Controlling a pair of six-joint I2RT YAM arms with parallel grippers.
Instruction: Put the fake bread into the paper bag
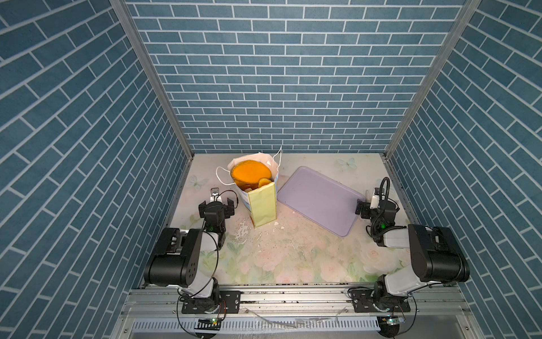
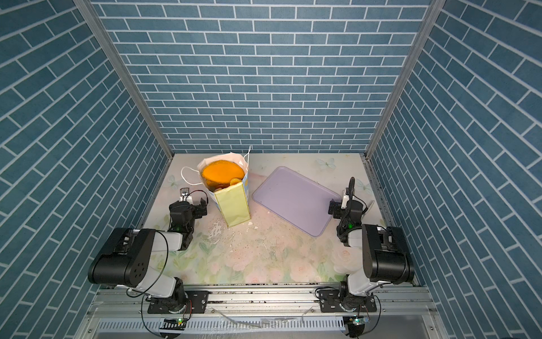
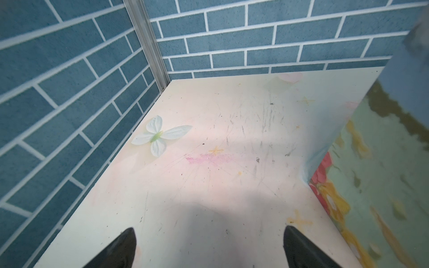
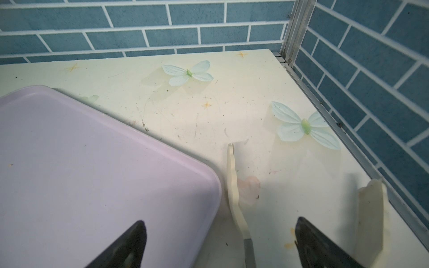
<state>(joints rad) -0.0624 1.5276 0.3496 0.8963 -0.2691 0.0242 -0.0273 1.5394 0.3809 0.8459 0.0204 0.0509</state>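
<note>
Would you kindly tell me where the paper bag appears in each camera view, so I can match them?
In a top view: the paper bag stands left of centre, beside the tray.
In a top view: the paper bag is likewise left of the tray.
Left wrist view: only its printed side shows, close up.
Right wrist view: not in it.
Shared landmark: the butterfly print beside the bag.

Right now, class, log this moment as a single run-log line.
bread: in bag | tray: bare | left end effector: open | right end effector: open

Most of the fake bread (image 1: 249,173) out of sight within the paper bag (image 1: 262,205)
</note>
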